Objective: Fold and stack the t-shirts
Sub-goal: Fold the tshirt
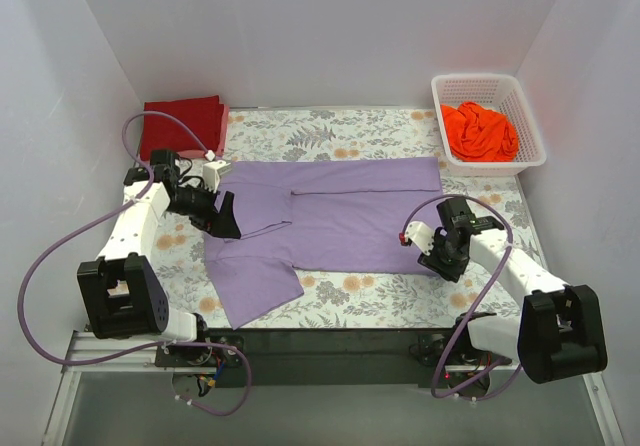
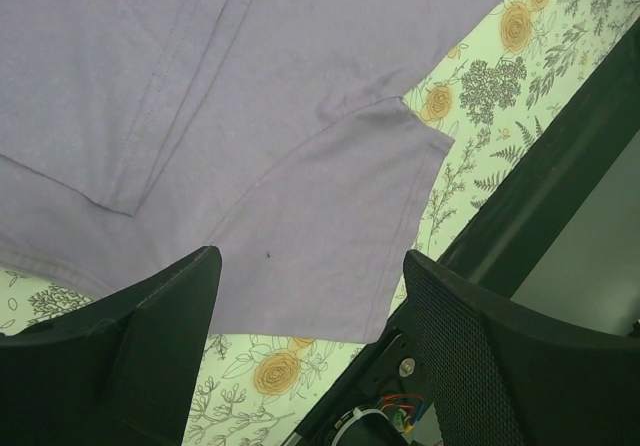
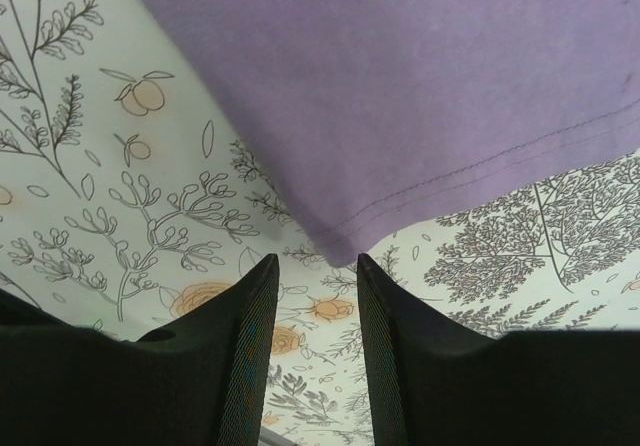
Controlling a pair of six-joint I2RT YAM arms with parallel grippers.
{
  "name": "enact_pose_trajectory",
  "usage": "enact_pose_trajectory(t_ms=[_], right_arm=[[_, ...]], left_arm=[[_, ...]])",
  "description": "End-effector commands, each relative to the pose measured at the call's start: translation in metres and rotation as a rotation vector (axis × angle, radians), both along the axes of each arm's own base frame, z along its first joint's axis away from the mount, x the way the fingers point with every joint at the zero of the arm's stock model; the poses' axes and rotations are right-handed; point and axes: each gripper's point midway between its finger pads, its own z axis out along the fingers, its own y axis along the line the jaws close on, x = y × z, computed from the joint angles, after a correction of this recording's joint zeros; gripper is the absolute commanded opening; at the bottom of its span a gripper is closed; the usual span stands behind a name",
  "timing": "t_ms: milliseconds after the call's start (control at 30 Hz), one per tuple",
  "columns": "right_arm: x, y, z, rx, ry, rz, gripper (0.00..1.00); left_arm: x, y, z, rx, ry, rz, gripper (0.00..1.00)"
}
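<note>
The lavender-purple t-shirt (image 1: 340,216) lies across the middle of the table, its far side and far sleeve folded in over the body, collar end to the left, one sleeve (image 1: 250,286) pointing to the near edge. It fills the left wrist view (image 2: 250,116) and the top of the right wrist view (image 3: 400,96). My left gripper (image 1: 225,216) is open and empty, over the shirt's left end. My right gripper (image 1: 440,256) is open and empty just beside the shirt's near right hem corner (image 3: 340,246). The dark red shirt (image 1: 182,126) lies folded at the back left. The bright orange shirt (image 1: 480,131) is bunched in the basket.
The white lattice basket (image 1: 530,116) stands at the back right corner. The floral table cloth (image 1: 400,301) covers the table. A black rail (image 1: 330,341) runs along the near edge between the arm bases. White walls close in on three sides.
</note>
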Motion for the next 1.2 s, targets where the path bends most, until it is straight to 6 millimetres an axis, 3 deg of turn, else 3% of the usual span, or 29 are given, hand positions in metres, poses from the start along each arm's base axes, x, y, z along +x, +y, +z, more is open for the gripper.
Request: enact_pose_trajectory(t_ms=[0, 333, 467, 767, 867, 1000, 1033, 1167], right_arm=[[0.013, 0.003, 0.000, -0.001, -0.045, 0.024, 0.43], [0.016, 0.016, 0.011, 0.013, -0.063, 0.072, 0.40], [0.003, 0.011, -0.006, -0.011, -0.006, 0.093, 0.37], [0.002, 0.001, -0.026, -0.068, 0.006, 0.109, 0.35], [0.000, -0.001, -0.032, -0.075, 0.013, 0.112, 0.24], [0.003, 0.002, -0.030, -0.069, 0.012, 0.107, 0.06], [0.004, 0.003, -0.029, -0.064, 0.009, 0.106, 0.01], [0.008, 0.008, -0.024, -0.039, -0.002, 0.103, 0.01]], left_arm=[[-0.002, 0.001, 0.007, 0.006, -0.041, 0.005, 0.73], [-0.003, 0.004, 0.002, 0.023, -0.024, 0.007, 0.72], [-0.002, 0.006, 0.001, 0.038, -0.024, 0.006, 0.72], [-0.006, 0.013, -0.004, 0.087, -0.035, -0.019, 0.72], [-0.012, 0.018, -0.008, 0.124, -0.049, -0.063, 0.71], [-0.034, 0.024, -0.022, 0.195, -0.107, -0.212, 0.56], [-0.045, 0.030, -0.037, 0.249, -0.086, -0.240, 0.52], [-0.059, 0.038, -0.059, 0.378, -0.146, -0.354, 0.45]])
